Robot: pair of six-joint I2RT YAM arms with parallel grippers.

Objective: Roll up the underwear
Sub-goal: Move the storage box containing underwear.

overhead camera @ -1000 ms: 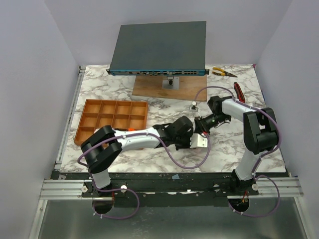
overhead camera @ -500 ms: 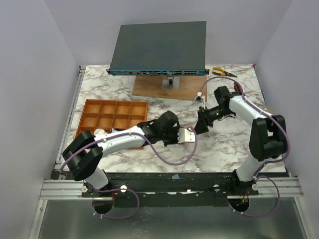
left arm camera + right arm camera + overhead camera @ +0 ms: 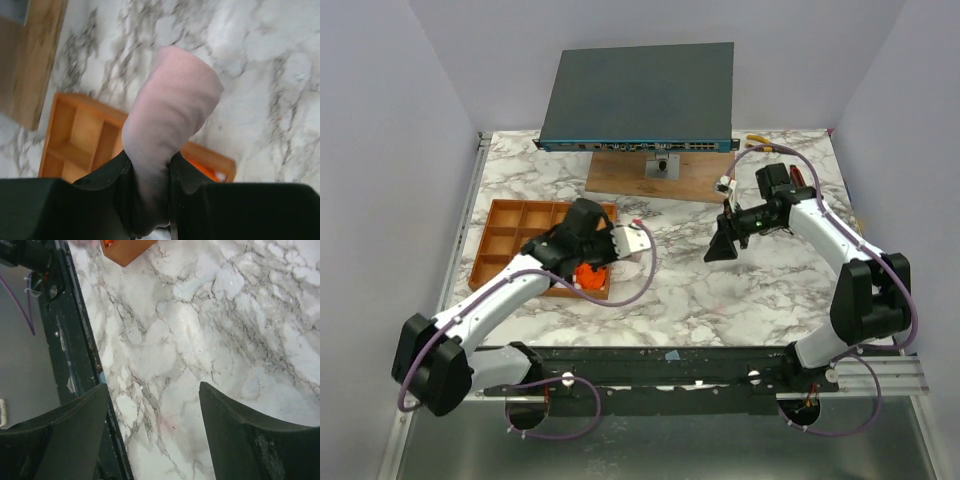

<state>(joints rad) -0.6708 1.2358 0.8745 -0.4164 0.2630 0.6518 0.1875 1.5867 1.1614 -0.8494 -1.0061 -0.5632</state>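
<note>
Over the right end of the rigid orange-brown compartment tray [image 3: 535, 204], the left gripper [image 3: 150, 192] is clamped on one end of a pale pink rolled cloth underwear piece [image 3: 170, 110], a bright orange cloth garment [image 3: 588, 275] lying in a compartment beneath the wrist. Risk, as I judge it: held by one end only, the roll may unfurl on release or land on a divider. Far right, the right gripper [image 3: 152, 390] hangs jaws apart, empty, above the white marble table [image 3: 200, 315], too distant to steady it.

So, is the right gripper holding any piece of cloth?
No, the right gripper is open, and only the marble table shows between its fingers.
</note>
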